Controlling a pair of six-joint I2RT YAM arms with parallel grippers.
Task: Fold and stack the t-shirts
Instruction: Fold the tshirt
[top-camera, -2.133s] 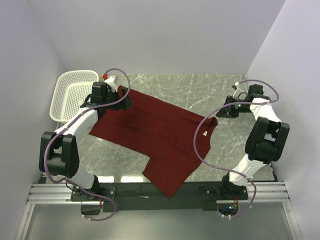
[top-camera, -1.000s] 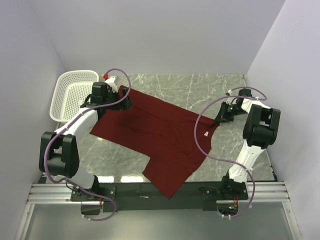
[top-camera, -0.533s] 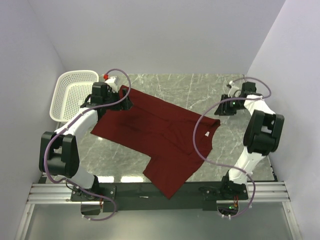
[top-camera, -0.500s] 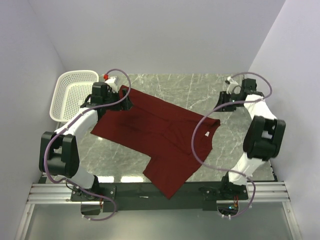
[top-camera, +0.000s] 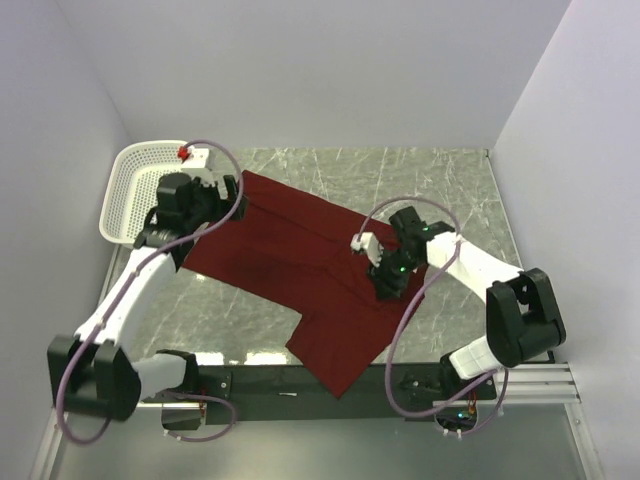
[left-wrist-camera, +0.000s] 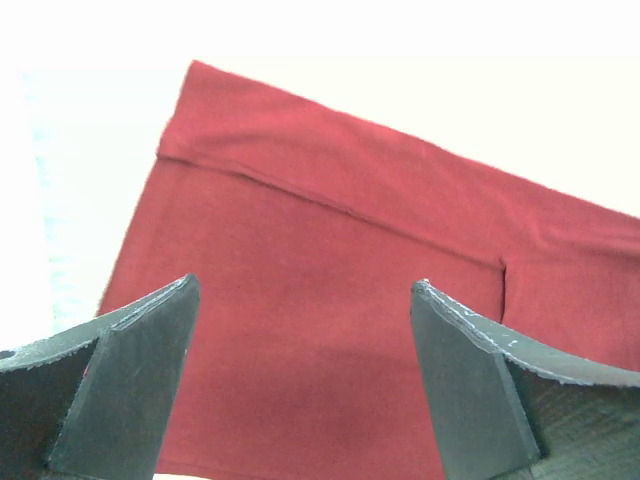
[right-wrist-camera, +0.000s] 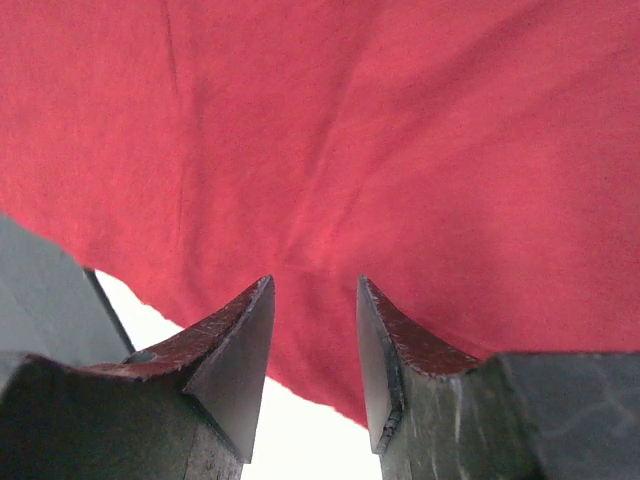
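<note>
The maroon t-shirt (top-camera: 290, 260) lies spread flat and askew on the marble table, its near corner hanging over the front rail. My left gripper (top-camera: 232, 195) is wide open above the shirt's far left corner. In the left wrist view (left-wrist-camera: 305, 283) the hemmed corner of the shirt (left-wrist-camera: 330, 230) lies below the jaws, not touching them. My right gripper (top-camera: 385, 280) is down on the shirt's right part. In the right wrist view (right-wrist-camera: 315, 280) its jaws stand a narrow gap apart, and the cloth (right-wrist-camera: 400, 120) puckers just beyond the tips.
A white perforated basket (top-camera: 125, 185) stands at the far left, next to my left arm. Bare marble table (top-camera: 450, 185) lies to the far right. A black rail (top-camera: 260, 378) runs along the near edge. Walls close in on three sides.
My right arm swung from the table's far right edge in onto the shirt's right part. My left gripper rose and shifted slightly left from the shirt's far left corner.
</note>
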